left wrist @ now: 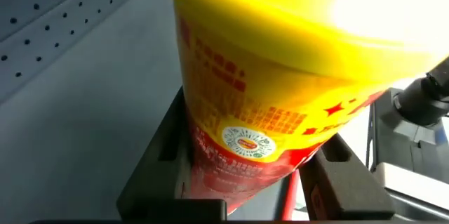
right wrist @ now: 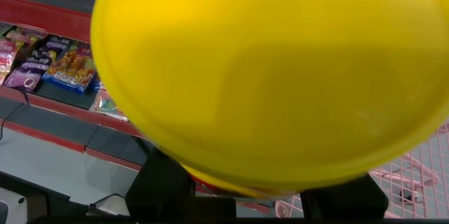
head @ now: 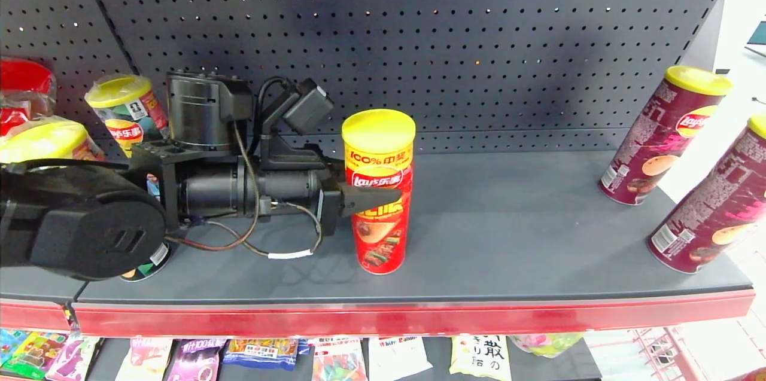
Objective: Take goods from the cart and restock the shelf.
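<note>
Placing step: my left gripper [head: 383, 195] pinches the can [head: 378, 148], upright on the shelf [head: 508, 237]. My right gripper [right wrist: 256, 194] clamps a second can [right wrist: 266, 76]. Next I should let go and back out left.

grey shelf board [head: 508, 231], red front lip, pegboard behind. red can [head: 378, 237], yellow lid, upright on the board, clamped between the fingers of my left claw [head: 383, 191]. maroon can [head: 664, 136] and second maroon can [head: 712, 195] well past the fingertips, at the right end. yellow-lidded cans [head: 125, 109] behind the claw, near the pegboard.
</note>
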Controlling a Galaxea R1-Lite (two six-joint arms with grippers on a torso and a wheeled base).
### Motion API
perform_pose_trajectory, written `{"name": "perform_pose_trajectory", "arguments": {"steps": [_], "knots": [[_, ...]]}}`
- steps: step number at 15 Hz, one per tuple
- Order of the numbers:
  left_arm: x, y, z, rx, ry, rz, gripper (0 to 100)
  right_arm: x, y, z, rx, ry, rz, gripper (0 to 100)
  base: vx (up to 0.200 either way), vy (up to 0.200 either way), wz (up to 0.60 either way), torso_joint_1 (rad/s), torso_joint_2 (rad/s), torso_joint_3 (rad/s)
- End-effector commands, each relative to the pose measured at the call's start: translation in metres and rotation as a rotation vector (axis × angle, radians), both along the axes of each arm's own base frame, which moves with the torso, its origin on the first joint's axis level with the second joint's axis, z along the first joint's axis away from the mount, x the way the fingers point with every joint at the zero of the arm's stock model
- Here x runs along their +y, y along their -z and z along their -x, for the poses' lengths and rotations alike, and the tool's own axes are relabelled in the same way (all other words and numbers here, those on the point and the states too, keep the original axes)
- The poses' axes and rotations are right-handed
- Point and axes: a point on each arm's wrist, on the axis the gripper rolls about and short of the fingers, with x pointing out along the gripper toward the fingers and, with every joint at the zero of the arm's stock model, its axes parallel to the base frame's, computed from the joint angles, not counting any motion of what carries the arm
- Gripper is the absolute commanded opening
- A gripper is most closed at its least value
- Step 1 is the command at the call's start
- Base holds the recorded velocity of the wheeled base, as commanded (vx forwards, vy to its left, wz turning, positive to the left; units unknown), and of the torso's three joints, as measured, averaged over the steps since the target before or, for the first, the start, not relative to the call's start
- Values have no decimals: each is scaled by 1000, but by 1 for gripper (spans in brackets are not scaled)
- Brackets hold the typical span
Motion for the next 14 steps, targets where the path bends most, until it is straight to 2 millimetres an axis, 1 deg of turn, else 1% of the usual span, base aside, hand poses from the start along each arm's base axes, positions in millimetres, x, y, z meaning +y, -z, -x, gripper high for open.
{"name": "perform_pose_trajectory", "arguments": {"steps": [1, 5, 6, 7, 12, 13, 14], "knots": [[2, -6, 8, -16, 8, 10, 0, 0, 0, 0, 4, -2, 1, 0, 0, 0, 0, 0, 0, 0], [-4, -1, 23, 18, 36, 4, 0, 0, 0, 0, 1, 0, 0, 0, 0, 0, 0, 0, 0, 0], [-3, -1, 24, 19, 30, 2, 0, 0, 0, 0, 1, 0, 0, 0, 0, 0, 0, 0, 0, 0], [0, 4, 27, 35, 25, -8, 0, 0, 0, 0, -1, 0, 0, 0, 0, 0, 0, 0, 0, 0], [1, 5, 29, 19, 21, -1, 0, 0, -1, 0, -4, 0, -1, 0, 0, 0, 0, 0, 0, 0], [1, 5, 29, 19, 21, -1, 100, 0, -1, 0, -5, 0, -1, 0, 0, 0, 0, 0, 0, 0], [1, 5, 29, 16, 18, 0, 100, 0, 0, 1, -7, 0, -1, 0, 0, 0, 0, 0, 0, 0]]}}
